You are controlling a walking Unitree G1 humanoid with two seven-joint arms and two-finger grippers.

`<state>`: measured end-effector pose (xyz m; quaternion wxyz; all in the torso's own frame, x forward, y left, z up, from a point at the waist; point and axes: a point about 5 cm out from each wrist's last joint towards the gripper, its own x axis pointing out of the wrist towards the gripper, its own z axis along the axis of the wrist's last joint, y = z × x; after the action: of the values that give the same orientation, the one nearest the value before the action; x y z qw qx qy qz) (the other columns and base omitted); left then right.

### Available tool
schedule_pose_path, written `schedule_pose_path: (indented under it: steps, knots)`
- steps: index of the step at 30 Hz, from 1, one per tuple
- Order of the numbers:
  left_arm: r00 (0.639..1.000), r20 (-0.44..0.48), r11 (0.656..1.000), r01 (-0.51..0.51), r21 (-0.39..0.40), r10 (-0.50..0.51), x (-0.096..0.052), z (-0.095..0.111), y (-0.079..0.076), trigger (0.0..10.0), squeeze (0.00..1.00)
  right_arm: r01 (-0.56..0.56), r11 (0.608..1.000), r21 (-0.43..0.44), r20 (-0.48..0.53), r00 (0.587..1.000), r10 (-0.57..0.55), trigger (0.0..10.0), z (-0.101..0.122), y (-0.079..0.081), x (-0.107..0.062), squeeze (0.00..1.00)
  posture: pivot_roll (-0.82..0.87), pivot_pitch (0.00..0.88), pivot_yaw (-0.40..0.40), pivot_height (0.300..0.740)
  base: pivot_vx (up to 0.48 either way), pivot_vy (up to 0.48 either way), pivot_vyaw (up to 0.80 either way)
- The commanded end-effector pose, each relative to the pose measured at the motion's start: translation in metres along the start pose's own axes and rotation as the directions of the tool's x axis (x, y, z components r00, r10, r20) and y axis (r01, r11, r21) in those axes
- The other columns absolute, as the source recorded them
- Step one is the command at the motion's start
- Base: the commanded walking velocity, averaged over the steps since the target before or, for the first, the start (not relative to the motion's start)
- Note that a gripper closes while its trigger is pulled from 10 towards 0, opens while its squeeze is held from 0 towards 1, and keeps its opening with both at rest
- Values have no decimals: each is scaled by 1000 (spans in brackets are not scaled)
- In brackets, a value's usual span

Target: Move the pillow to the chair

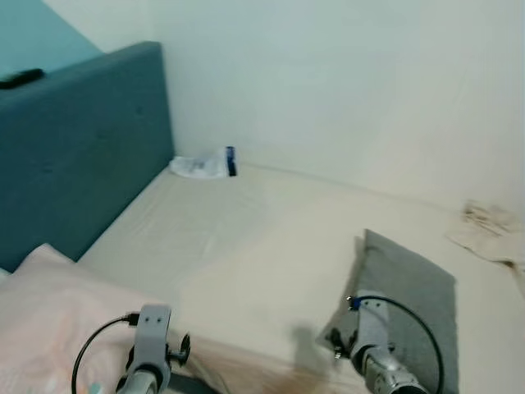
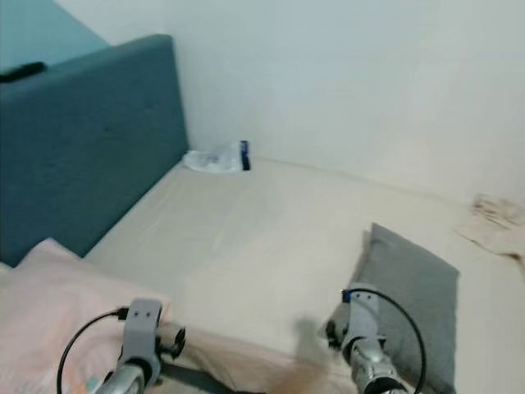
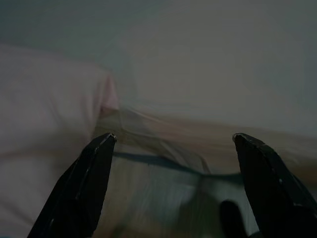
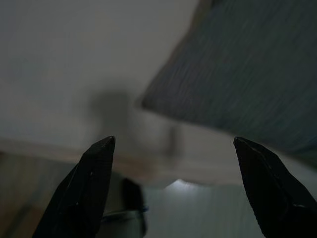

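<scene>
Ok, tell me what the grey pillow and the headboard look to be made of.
Grey pillow: looks like woven fabric with a matte finish; the right wrist view shows a fine ribbed weave, and it lies soft and flattened on the mattress. Headboard: seems upholstered in matte teal cloth, with rounded padded edges and no shine. The filling of either cannot be seen.

Bedroom in a home. Cream-sheeted bed (image 1: 246, 238) pushed into a corner of white, partly teal walls (image 1: 344, 82), padded teal fabric headboard (image 1: 78, 156) at one end. Bedding on top: flat grey rectangular pillow (image 1: 410, 304), pale pink soft pillow (image 1: 49, 320). Crumpled clear plastic wrapper (image 1: 201, 167) sits in the corner.
</scene>
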<state>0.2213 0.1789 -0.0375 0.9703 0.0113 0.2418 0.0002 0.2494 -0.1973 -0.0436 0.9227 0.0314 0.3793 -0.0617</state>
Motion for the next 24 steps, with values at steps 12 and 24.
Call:
schedule_pose_path:
  steps: [12, 24]
  knots:
    - [999, 12, 998, 49, -42, -49, 1, -1, -8, 10000, 0, -11, 1000, -20, 10, 1000, 11, 10000, -1, 0, 0, 0, 73, 0, -46, 736, 0, 0, -684]
    - [998, 11, 998, 59, -37, -58, 1, -1, -9, 10000, 0, 7, 1000, -16, 15, 1000, -7, 10000, 0, -3, -1, 0, 69, 0, -41, 736, 0, 0, -684]
